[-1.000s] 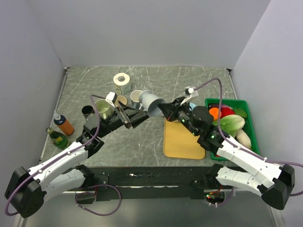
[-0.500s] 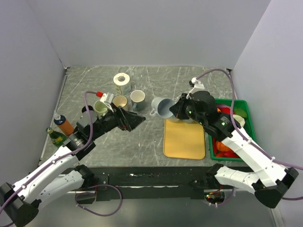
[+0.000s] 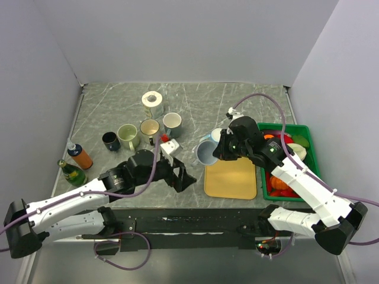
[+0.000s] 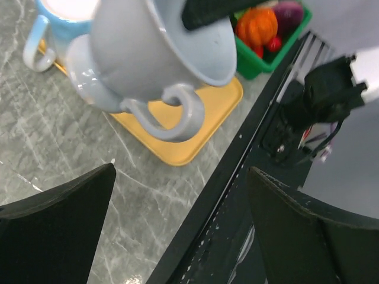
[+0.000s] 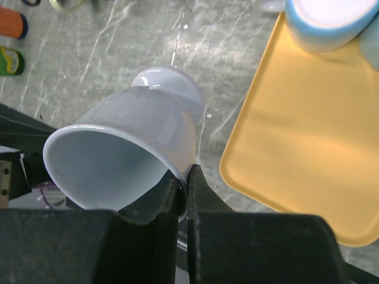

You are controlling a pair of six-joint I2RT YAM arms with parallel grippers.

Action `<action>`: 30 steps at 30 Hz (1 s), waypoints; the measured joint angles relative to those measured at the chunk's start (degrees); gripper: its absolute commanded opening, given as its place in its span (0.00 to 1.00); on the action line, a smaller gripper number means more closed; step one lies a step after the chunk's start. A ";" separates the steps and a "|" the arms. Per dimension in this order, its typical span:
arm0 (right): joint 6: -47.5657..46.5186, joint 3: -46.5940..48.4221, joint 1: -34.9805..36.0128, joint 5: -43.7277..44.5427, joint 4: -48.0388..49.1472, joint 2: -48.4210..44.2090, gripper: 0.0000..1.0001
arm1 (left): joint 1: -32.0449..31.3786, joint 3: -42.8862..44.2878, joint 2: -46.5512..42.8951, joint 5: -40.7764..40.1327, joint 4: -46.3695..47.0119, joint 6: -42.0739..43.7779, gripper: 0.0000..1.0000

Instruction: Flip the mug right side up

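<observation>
Left gripper (image 3: 185,177) pulled back to near edge, jaws spread wide, empty, glossy pale-grey mug (image 3: 206,152) tilted off upright, rim pinched by right gripper (image 5: 185,177), at left edge of yellow mat (image 3: 234,180)

The pale grey-blue mug (image 3: 207,152) hangs tilted, its rim pinched by the right hand (image 5: 186,177). Its open mouth faces up toward the near side and its rounded foot points down at the tabletop (image 3: 195,100). It is just left of the yellow board (image 3: 231,177).
</observation>
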 measured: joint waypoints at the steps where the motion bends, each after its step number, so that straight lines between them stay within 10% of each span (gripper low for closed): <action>1: -0.09 0.00 0.00 -0.50 -0.26 0.00 0.00 | -0.85 0.00 0.37 -0.57 -0.09 0.83 0.93; 11: -0.46 -0.02 0.00 -2.16 -1.25 0.04 0.00 | -8.50 8.59 9.86 -12.15 -2.40 10.12 0.74; 24: -0.87 -0.07 0.00 -1.66 -4.00 0.33 0.00 | -14.60 10.21 15.17 -26.12 -2.73 15.74 0.27; 27: -0.83 -0.07 0.00 -1.66 -4.00 0.50 0.00 | -15.26 10.23 15.50 -27.91 -2.60 15.76 0.02; 30: -0.83 -0.09 -0.11 -1.57 -4.02 0.87 0.00 | -16.15 10.23 16.22 -30.42 -2.14 16.15 0.01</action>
